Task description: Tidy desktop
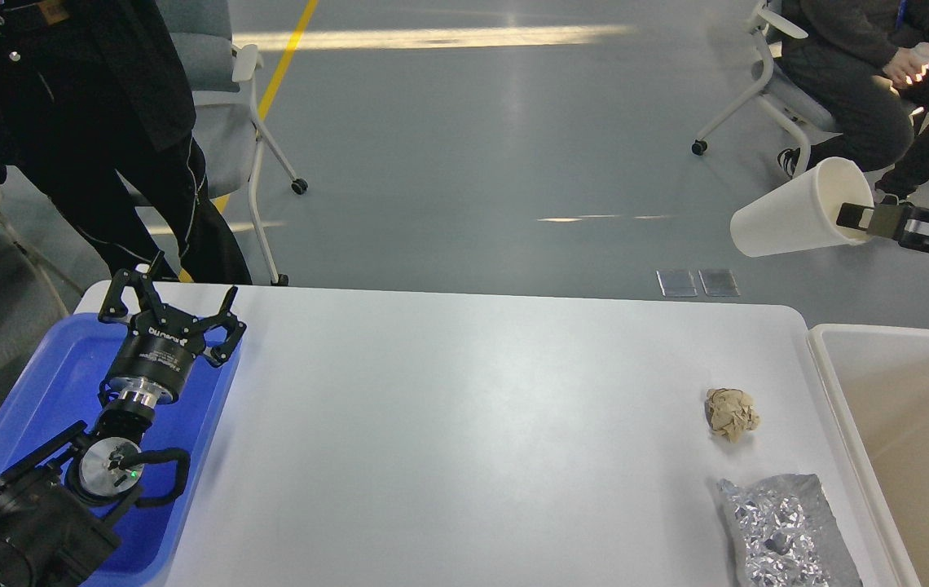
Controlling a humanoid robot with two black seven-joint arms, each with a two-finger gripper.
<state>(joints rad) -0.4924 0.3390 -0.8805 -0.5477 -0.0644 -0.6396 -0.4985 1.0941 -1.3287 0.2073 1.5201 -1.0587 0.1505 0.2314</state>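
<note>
The white desktop [448, 432] fills the middle of the head view. My right gripper [860, 218] is shut on the rim of a white paper cup [790, 214] and holds it tilted, high in the air beyond the desktop's far right corner. A crumpled brown paper ball [731, 413] and a crinkled piece of silver foil [786, 530] lie on the desktop at the right. My left gripper [171, 306] is open and empty above the blue tray [41, 383] at the left.
A cream-white bin [904, 440] stands against the desktop's right edge. Beyond the desktop, a person in black stands by a chair [220, 106] at the far left, and another person sits at the far right.
</note>
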